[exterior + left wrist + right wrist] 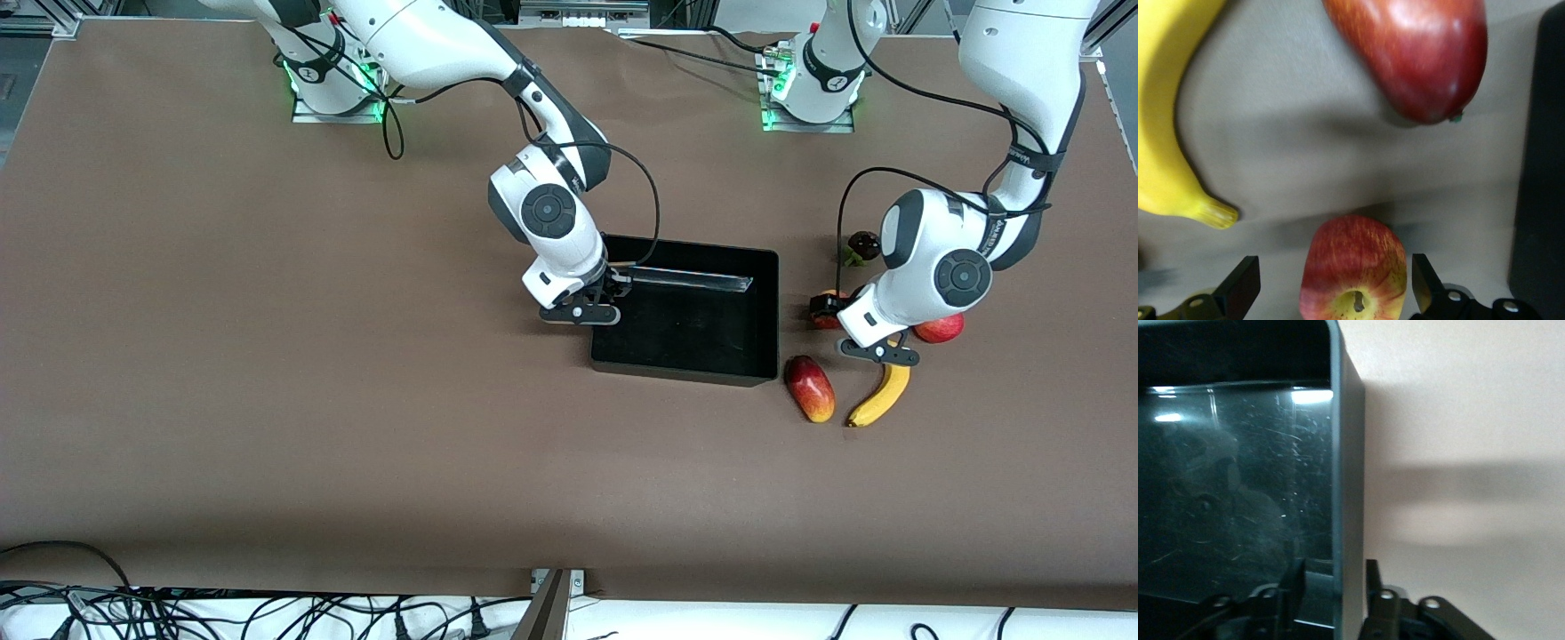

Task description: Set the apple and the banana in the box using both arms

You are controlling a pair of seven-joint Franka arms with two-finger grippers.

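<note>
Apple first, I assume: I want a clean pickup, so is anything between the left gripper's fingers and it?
Nothing visible. The left gripper is open with the apple between its fingers, apart from the banana and the oblong red fruit.

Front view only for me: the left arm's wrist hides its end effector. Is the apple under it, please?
Observer: Yes. The left wrist view shows the apple on the table between the open fingers of the left end effector.
Operator: I see the right end effector at the box edge. Is the banana in the way?
Observer: No. The tip of the banana lies apart from the apple.
</note>
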